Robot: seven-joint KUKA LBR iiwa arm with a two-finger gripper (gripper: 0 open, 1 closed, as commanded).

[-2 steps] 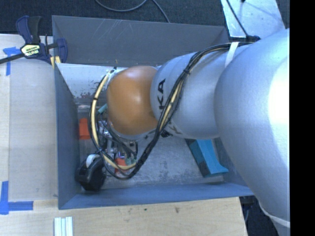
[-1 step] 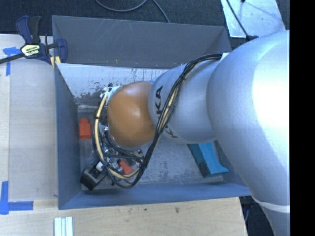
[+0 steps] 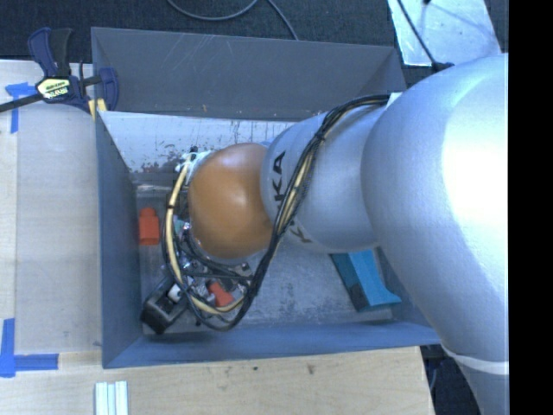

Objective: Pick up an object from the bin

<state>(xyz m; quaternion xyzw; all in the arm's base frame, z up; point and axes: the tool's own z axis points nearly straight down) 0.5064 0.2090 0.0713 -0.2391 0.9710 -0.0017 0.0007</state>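
My gripper [image 3: 193, 275] is low in the left half of the bin, and just its dark body shows under the wrist fittings. A small orange-red thing [image 3: 222, 295] lies right below it, partly hidden by cables. An orange block [image 3: 149, 226] rests on the bin floor just to the gripper's left. A black blocky thing [image 3: 160, 313] sits at the front left corner against the cables; whether it is loose I cannot tell.
A blue flat rectangular thing [image 3: 368, 279] lies at the front right of the bin, partly under the arm. The arm and its orange cover hide the middle of the bin. The bin's walls stand close on the left and front.
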